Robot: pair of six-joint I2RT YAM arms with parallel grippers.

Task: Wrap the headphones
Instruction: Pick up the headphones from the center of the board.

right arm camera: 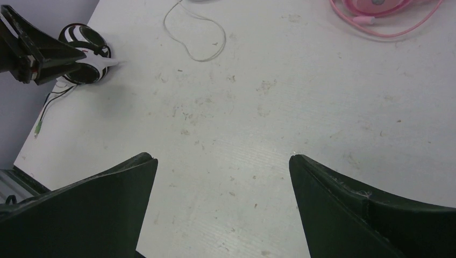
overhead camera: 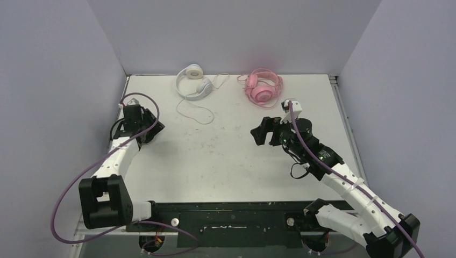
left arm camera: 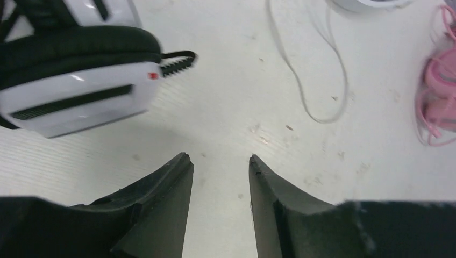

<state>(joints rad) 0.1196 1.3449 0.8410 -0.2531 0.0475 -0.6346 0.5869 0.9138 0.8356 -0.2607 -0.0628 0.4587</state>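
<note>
Black-and-white headphones (left arm camera: 80, 99) lying crosswise ahead-left of left gripper (left arm camera: 219, 161), its jaws narrow and empty, white headphones (overhead camera: 203, 87) and pink headphones (overhead camera: 263, 94) well beyond right gripper (right arm camera: 223, 158), jaws wide and empty, three sets counted

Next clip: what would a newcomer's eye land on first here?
The pink headphones sit back right, the white headphones back centre, its cord trailing loose toward the middle. A black-and-white headset lies at the left edge near the open left claw; the right claw is open too.
</note>
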